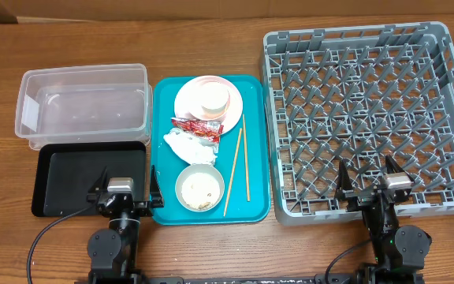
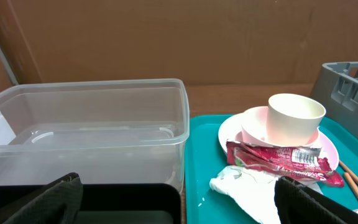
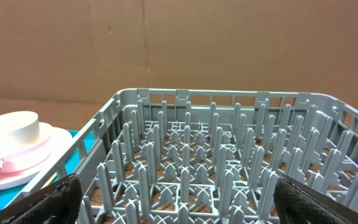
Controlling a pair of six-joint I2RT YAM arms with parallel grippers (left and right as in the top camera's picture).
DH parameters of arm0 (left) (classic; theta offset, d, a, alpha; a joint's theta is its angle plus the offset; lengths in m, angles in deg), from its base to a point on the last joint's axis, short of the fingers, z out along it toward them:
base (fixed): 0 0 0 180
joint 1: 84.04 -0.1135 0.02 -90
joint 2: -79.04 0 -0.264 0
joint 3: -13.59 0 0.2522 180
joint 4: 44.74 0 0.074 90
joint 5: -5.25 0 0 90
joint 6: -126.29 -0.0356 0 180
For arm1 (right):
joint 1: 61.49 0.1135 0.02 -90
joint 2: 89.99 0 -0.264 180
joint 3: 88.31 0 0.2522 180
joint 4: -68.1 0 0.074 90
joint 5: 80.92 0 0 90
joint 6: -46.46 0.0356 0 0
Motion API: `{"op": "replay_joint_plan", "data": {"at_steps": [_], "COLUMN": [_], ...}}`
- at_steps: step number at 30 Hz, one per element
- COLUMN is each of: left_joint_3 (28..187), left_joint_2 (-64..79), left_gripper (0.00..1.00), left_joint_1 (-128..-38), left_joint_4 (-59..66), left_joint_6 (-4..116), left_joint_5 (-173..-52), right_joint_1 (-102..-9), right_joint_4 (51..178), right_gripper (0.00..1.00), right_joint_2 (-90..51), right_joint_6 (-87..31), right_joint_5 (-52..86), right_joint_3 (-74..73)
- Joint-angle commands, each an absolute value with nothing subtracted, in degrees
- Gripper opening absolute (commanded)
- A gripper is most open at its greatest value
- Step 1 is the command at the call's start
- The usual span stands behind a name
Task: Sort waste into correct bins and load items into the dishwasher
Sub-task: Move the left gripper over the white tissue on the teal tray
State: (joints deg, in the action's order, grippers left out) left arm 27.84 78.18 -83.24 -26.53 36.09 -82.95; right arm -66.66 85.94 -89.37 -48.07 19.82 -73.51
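Note:
On the teal tray (image 1: pixel 255 134) a pale plate (image 1: pixel 186 106) holds a pink bowl and a small white cup (image 1: pixel 213 98). In front of it lie a red-and-white sauce packet (image 1: pixel 195 126), a crumpled white napkin (image 1: pixel 190 147), a white bowl with rice grains (image 1: pixel 199 188) and wooden chopsticks (image 1: pixel 236 164). The clear tub (image 1: pixel 83 106) and black tray (image 1: pixel 69 180) are at the left, the grey dish rack (image 1: pixel 365 110) at the right. My left gripper (image 1: pixel 124 189) is open over the black tray's near right corner. My right gripper (image 1: pixel 373 188) is open over the rack's near edge. Both are empty.
The wooden table (image 1: pixel 227 244) runs along the front. Brown cardboard walls stand behind the table in the left wrist view (image 2: pixel 166 37) and the right wrist view (image 3: pixel 229 43). The rack's upright pegs (image 3: pixel 216 162) rise just ahead of my right gripper.

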Motion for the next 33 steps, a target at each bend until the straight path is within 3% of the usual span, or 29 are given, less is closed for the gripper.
{"op": "replay_joint_plan", "data": {"at_steps": [1,11,18,26,33], "left_joint_3": [27.62,27.62,29.2,45.66,71.51], "left_joint_2": [78.79,78.77,78.77,75.58,54.44], "left_gripper": [1.0,1.0,1.0,1.0,1.0], "left_joint_1": [-82.93,-82.89,-82.89,-82.89,-82.89], "left_joint_4": [-26.71,-26.51,-27.21,-12.28,5.4], "left_joint_6": [35.15,35.28,39.93,48.81,47.54], "left_joint_5": [-82.66,-83.52,-97.88,-99.82,-101.29], "right_joint_1": [-66.38,-66.38,-66.38,-66.38,-66.38], "right_joint_4": [85.59,85.59,85.59,85.59,85.59], "right_gripper": [1.0,1.0,1.0,1.0,1.0], "right_joint_2": [-89.83,-89.83,-89.83,-89.83,-89.83], "right_joint_6": [-48.29,-48.29,-48.29,-48.29,-48.29], "right_joint_5": [20.32,20.3,20.32,20.32,20.3], "right_joint_3": [-74.1,-74.1,-74.1,-74.1,-74.1]}}
